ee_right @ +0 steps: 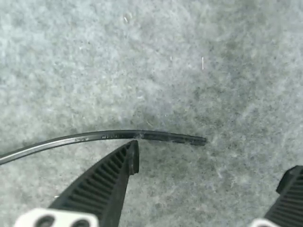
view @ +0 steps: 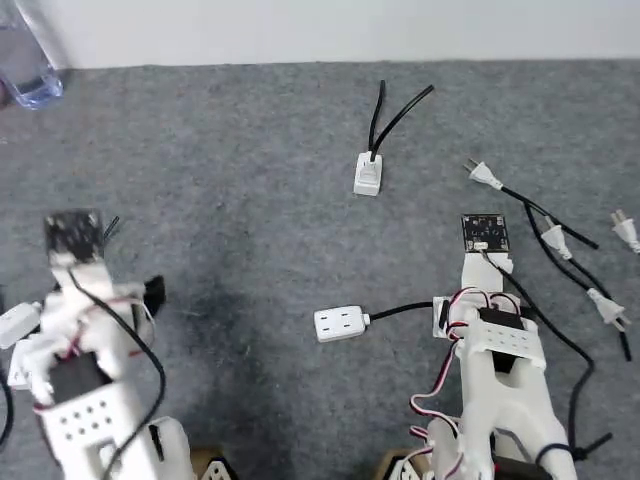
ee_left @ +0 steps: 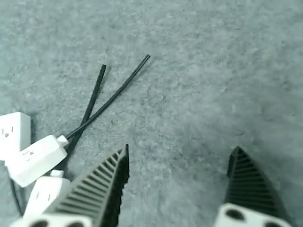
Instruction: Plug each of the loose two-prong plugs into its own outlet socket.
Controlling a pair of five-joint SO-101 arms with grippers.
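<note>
Judging by the empty, spread left gripper (ee_left: pixel 180 150) and right gripper (ee_right: pixel 215 156), nothing is yet held; a two-prong plug (view: pixel 484 175) must be grasped next.

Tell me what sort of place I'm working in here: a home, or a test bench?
Most likely a robot test bench, not a home. A grey felt-like mat runs up to a plain white wall, and the outlet sockets and loose plugs lie on it, not set in any wall.
</note>
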